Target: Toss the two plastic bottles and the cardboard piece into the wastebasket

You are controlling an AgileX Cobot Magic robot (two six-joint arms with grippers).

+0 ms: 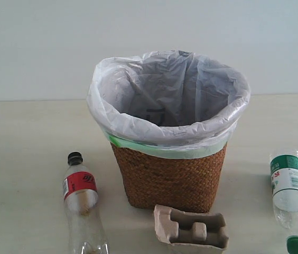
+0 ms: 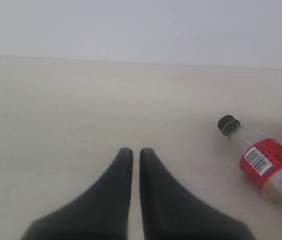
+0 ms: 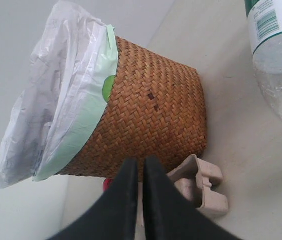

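Only the wrist views show the grippers, both closed and empty: left gripper (image 2: 136, 151) near the red bottle (image 2: 266, 167), right gripper (image 3: 141, 161) facing basket (image 3: 151, 115) and tray (image 3: 201, 185).

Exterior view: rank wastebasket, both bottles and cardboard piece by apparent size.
1. wastebasket
2. red-label bottle and green-label bottle: look alike, the first cut off by the frame, so unranked
3. cardboard piece

The exterior camera faces the wastebasket (image 1: 170, 180) head-on, close, slightly above. The left wrist camera skims low over the table (image 2: 56, 110), sharing the red-label bottle (image 2: 268, 167); the right, tilted sideways, shares wastebasket and pulp tray (image 3: 206, 190).
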